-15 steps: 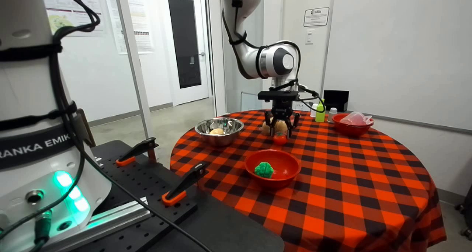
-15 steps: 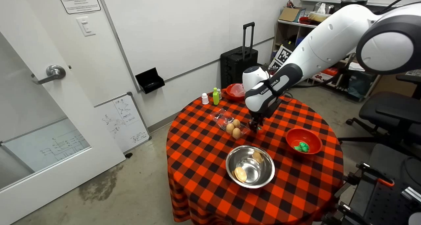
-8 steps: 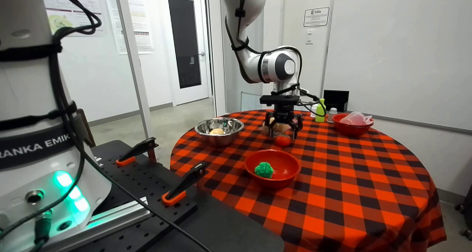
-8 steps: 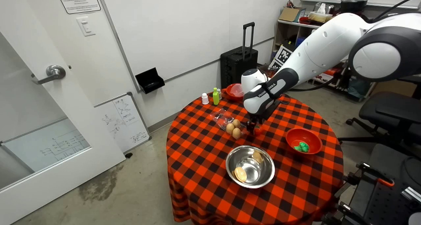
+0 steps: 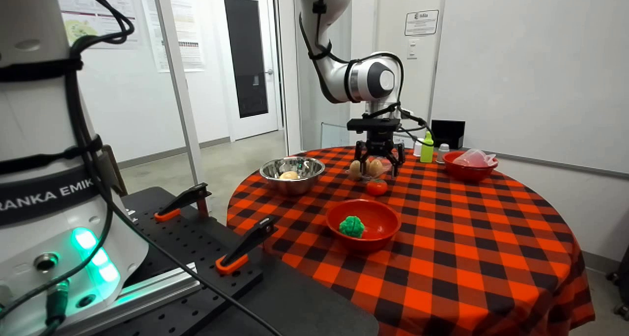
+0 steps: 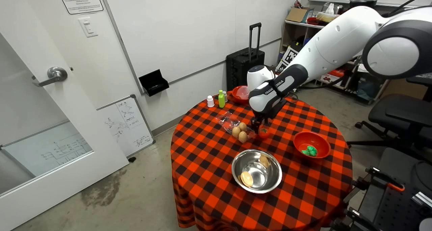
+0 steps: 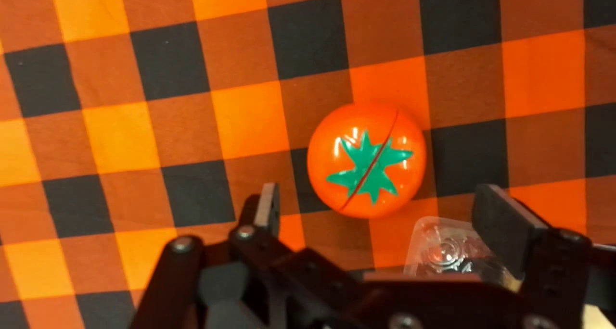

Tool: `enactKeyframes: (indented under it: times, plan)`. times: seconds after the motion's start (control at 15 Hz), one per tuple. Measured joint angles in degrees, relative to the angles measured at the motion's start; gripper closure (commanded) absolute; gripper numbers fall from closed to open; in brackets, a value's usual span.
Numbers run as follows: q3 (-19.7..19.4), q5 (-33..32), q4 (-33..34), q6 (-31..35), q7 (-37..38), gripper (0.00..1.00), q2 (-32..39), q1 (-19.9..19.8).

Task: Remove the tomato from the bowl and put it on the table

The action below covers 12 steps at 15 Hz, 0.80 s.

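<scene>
On white arm base [image 5: 44, 193] we read “RANKA EMIK”, white sign [image 6: 80, 1] “Mila”; black gripper [image 7: 378, 201] spread wide near round red tomato [image 7: 368, 160].

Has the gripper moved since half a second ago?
Yes, upward: in an exterior view, the gripper now sits higher relative to the silver bowl, which has not moved.

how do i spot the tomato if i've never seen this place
Find the round, cloth-covered table, checked red and black. On it, look for three brown eggs. Near them sits the tomato: glossy and red with a green star on top, unlike the plain eggs.
</scene>
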Motion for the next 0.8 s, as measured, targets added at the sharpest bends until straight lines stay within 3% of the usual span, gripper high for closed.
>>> enactKeyframes:
  times: [0.8]
  plan:
    - [0.7,-0.3,-15.5,-1.3,0.2,0.00,-15.7,2.0]
